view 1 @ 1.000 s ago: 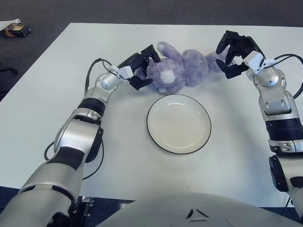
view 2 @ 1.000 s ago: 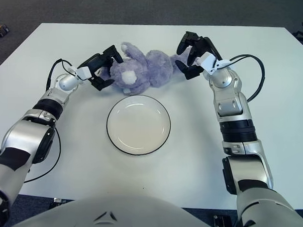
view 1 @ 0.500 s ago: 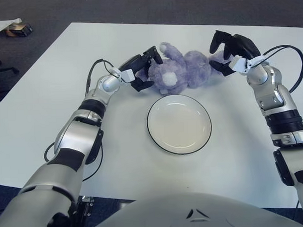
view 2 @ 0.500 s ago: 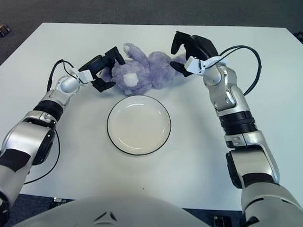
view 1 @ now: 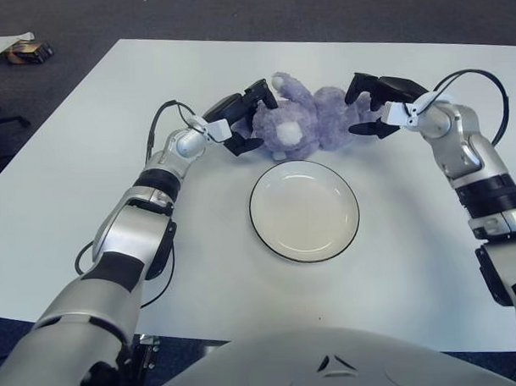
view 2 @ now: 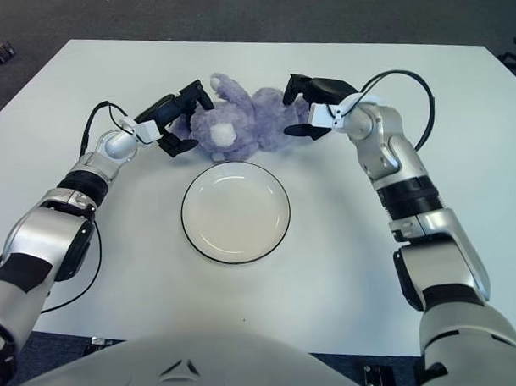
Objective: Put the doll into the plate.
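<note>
A purple plush doll (view 1: 310, 119) lies on its side on the white table, just beyond the white, dark-rimmed plate (view 1: 261, 235). My left hand (view 1: 245, 117) is at the doll's head end, its fingers spread above and below the head and touching the fur. At the doll's other end my right hand (view 1: 367, 107) straddles the leg with its fingers apart and not closed. The plate holds nothing.
The table's far edge runs just behind the doll, with dark carpet beyond it. A small box and white paper (view 1: 20, 49) lie on the floor at the far left. Cables loop off both wrists.
My right hand has swung left and down from beside the doll until its fingers sit around the doll's leg end. The left hand and the doll have barely moved.
</note>
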`<state>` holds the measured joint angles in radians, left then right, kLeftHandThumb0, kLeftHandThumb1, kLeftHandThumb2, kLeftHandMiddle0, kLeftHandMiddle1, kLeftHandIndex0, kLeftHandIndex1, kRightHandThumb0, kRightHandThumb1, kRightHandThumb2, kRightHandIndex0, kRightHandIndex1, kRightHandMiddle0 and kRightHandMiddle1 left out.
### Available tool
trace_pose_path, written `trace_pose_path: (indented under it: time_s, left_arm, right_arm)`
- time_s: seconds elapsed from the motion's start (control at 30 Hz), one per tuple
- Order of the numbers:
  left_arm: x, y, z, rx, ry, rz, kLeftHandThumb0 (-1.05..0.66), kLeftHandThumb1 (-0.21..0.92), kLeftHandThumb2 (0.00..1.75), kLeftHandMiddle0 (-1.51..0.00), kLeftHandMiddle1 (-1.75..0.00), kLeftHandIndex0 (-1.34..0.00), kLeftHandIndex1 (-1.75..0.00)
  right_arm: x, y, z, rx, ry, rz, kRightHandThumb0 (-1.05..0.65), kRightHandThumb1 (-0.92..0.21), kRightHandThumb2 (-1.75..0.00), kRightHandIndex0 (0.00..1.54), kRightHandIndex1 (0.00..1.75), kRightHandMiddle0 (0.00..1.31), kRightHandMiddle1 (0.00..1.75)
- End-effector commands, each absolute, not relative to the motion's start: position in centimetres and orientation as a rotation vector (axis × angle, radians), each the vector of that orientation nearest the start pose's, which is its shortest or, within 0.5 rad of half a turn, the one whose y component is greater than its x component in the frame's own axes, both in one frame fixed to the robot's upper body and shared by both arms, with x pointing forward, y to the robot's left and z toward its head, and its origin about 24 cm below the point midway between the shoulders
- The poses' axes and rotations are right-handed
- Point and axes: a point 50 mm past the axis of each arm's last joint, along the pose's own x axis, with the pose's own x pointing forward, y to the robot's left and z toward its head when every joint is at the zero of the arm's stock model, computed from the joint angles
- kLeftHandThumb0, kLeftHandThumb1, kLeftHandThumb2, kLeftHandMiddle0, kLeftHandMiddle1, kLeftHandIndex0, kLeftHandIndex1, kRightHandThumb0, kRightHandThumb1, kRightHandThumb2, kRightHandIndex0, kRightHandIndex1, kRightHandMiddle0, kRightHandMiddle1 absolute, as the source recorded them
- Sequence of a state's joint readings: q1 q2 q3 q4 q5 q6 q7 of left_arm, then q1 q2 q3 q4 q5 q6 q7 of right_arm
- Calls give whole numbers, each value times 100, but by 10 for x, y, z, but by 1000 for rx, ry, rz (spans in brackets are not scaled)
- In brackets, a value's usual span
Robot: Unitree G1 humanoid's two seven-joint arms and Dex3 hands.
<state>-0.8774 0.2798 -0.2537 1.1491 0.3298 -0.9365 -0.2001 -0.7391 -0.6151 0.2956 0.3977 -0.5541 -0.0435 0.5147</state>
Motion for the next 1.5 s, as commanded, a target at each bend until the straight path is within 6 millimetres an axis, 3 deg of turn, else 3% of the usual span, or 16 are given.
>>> trace_pose_path:
  time_s: [0.0, 0.27, 0.53, 0.67, 0.87, 1.0, 1.2, 1.27, 1.33, 1.47]
  left_arm:
    - [358, 110, 108, 761, -511, -718, 46, 33, 126, -60, -171, -16, -175]
    - [357, 110, 107, 772, -518, -720, 44, 36, 122, -58, -171, -13, -175]
    - [357, 110, 107, 762, -521, -720, 43, 41, 115, -56, -169, -16, -175]
    - [356, 110, 106, 761, -519, -716, 43, 41, 114, -56, -168, -16, -175]
    - [355, 108, 105, 771, -530, -709, 43, 41, 114, -56, -168, -16, -175]
    - [355, 108, 104, 787, -534, -707, 43, 41, 115, -56, -168, -15, -175]
    - [354, 108, 102, 814, -540, -706, 42, 46, 108, -53, -167, -15, -175]
    - [354, 108, 102, 822, -542, -706, 41, 48, 105, -52, -167, -15, -175]
    - [353, 108, 101, 831, -547, -707, 40, 52, 99, -50, -166, -15, -175]
    - [353, 108, 101, 837, -551, -706, 40, 54, 95, -49, -165, -16, -175]
  right_arm:
    - [380, -184, 164, -1355, 52, 535, -97, -76, -45, 1, 113, 0, 75]
    - [391, -179, 167, -1413, 130, 644, -102, -73, -41, 0, 82, 0, 66]
    - [400, -175, 167, -1451, 215, 744, -104, -69, -41, 0, 56, 0, 45]
    - [403, -176, 173, -1459, 251, 773, -104, -68, -42, 0, 54, 0, 39]
    - [407, -183, 207, -1392, 305, 786, -101, -66, -47, 1, 69, 0, 34]
    - [409, -186, 217, -1310, 360, 761, -95, -64, -52, 3, 82, 0, 36]
    - [413, -190, 230, -1248, 334, 676, -79, -52, -70, 7, 95, 0, 56]
    - [414, -191, 232, -1235, 316, 652, -69, -45, -81, 9, 97, 0, 70]
    - [415, -190, 236, -1219, 299, 638, -57, -35, -97, 12, 106, 0, 95]
    - [416, -189, 242, -1200, 288, 627, -47, -29, -108, 16, 115, 0, 117]
